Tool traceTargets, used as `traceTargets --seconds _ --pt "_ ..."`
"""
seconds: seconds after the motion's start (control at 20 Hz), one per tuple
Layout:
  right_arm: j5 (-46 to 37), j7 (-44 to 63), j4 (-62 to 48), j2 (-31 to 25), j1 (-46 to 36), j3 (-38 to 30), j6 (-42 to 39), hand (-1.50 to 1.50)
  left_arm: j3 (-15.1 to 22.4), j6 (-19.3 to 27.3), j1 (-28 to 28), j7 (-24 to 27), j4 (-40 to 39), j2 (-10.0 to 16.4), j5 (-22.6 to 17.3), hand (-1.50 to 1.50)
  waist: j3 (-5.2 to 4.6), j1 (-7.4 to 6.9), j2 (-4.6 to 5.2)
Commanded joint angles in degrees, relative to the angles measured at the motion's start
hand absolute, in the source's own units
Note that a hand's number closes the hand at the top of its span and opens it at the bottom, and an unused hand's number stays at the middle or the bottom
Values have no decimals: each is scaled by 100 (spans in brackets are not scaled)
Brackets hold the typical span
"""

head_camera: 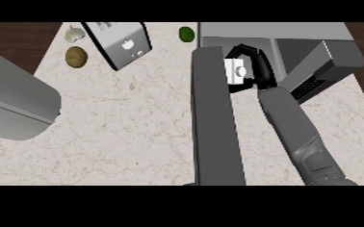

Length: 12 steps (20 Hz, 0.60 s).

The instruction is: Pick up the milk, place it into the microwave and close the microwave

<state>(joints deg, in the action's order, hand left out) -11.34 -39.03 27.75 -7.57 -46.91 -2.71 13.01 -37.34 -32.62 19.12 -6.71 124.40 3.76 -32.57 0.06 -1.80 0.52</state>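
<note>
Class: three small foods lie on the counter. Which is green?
The lime, beside the microwave; the white garlic and brown potato lie at far left.

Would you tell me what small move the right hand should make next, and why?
Probably ease the milk a little deeper into the microwave before letting go: the right hand is curled round it at the opening, and the door beside it stands open.

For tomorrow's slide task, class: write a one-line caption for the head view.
Right robot hand holds the milk at the open microwave on the counter.
</note>
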Motion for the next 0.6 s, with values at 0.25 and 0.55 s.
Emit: traceTargets --seconds 0.25,0.55 --pt "-253 -65 -1417 -30 -930 -345 1163 150 117 -236 -89 120 -208 -6 147 -150 5 -268 114" --pt "-298 -15 -1679 -236 -1287 -483 1803 150 240 -23 -462 39 -320 35 263 -150 11 -355 199"
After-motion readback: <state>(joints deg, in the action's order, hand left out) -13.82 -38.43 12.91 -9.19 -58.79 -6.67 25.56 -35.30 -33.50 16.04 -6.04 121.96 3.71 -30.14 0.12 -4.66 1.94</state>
